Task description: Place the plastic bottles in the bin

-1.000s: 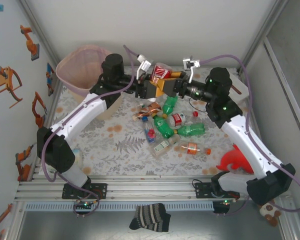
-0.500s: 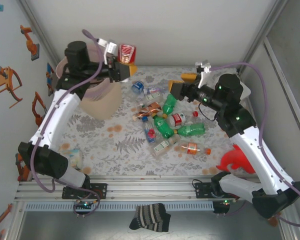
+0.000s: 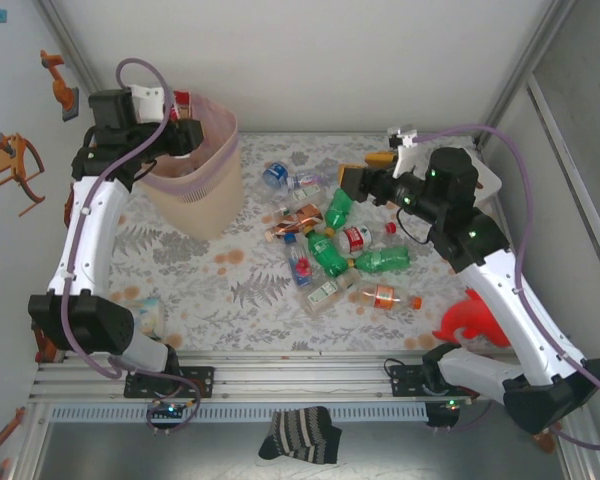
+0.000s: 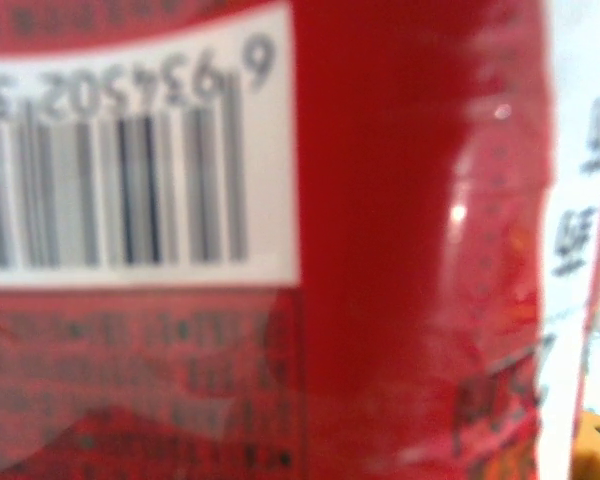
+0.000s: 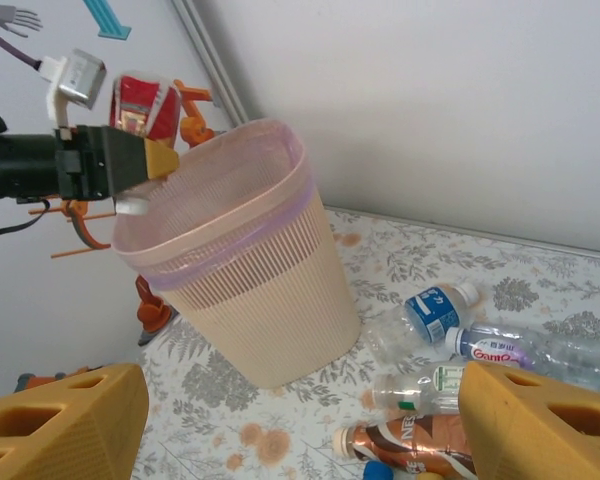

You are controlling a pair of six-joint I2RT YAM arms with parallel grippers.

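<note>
Top external view: left jaws clamped on a red-label bottle (image 3: 183, 100), raised at the far-left rim of the bin (image 3: 195, 200). The bottle stands above the jaws and is not yet inside the bin.

Left wrist view: red label and barcode sit hard against the lens, blurred.

Right wrist view: the same bottle is upright above a yellow fingertip (image 5: 160, 157) of the left jaws. The bin mouth is just below and beside them. Cannot tell whether the bottle is over the opening or over the rim itself.

Right jaws are spread wide with nothing between them, and the yellow fingers (image 5: 60, 420) sit at either side of the wrist view. They hang above the counter (image 3: 240, 310). The bin stands well ahead of them, upright.

- Just ahead of and below the right jaws: a blue-label bottle (image 5: 430, 310), a purple-label bottle (image 5: 500, 350) and a brown-label bottle (image 5: 410, 440), all lying flat.
- Below the right jaws on their near side: a loose cluster of green bottles (image 3: 330, 255) and an orange-cap bottle (image 3: 385, 297), lying on the counter, some touching.
</note>
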